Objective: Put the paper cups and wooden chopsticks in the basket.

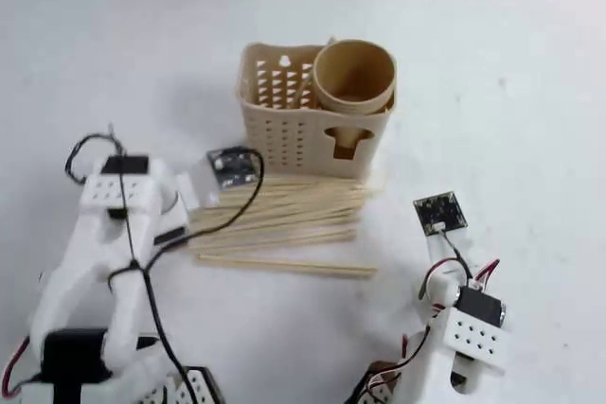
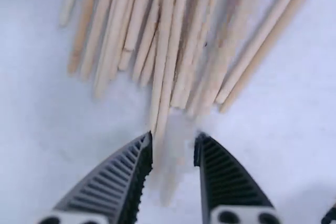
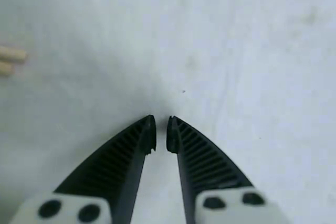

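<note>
From the high view I see part of the white table. The perforated basket stands in the middle toward the far edge, and a paper cup sits inside it at its right end. The wooden chopsticks lie in a loose heap on the table just in front of the basket.

My left wrist view shows the stick ends fanned out and pale. My left pincer is parted right at those ends, with a blurred stick tip between the fingers. I cannot tell whether they touch it.

My left arm is bent over the heap's left end. My right arm is folded back near the near edge, toward the right corner. My right pincer points down at bare table with its tips nearly together on nothing.
</note>
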`<action>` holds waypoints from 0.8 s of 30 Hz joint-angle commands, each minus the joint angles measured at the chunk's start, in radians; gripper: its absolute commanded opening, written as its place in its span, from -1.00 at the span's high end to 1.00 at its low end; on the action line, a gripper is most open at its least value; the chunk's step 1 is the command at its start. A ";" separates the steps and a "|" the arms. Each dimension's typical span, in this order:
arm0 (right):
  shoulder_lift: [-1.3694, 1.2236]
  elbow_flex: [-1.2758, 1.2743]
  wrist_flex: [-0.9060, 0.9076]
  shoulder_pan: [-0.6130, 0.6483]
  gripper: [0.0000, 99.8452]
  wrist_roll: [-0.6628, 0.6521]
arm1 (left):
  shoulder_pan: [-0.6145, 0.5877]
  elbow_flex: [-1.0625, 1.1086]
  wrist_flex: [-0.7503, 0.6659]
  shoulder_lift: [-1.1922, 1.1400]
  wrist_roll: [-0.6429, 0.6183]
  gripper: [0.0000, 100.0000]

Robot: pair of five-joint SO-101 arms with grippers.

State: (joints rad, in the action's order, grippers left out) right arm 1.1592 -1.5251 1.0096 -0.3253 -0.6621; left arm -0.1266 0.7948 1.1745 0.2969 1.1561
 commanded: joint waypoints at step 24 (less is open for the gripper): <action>0.010 0.003 -0.016 -0.007 0.90 -0.005 | 0.415 0.144 0.034 0.202 -0.181 0.73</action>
State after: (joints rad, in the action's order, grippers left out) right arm 1.1592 -1.5267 1.0096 -0.3253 -0.6621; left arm 0.1987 0.8163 1.3725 0.4764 1.0012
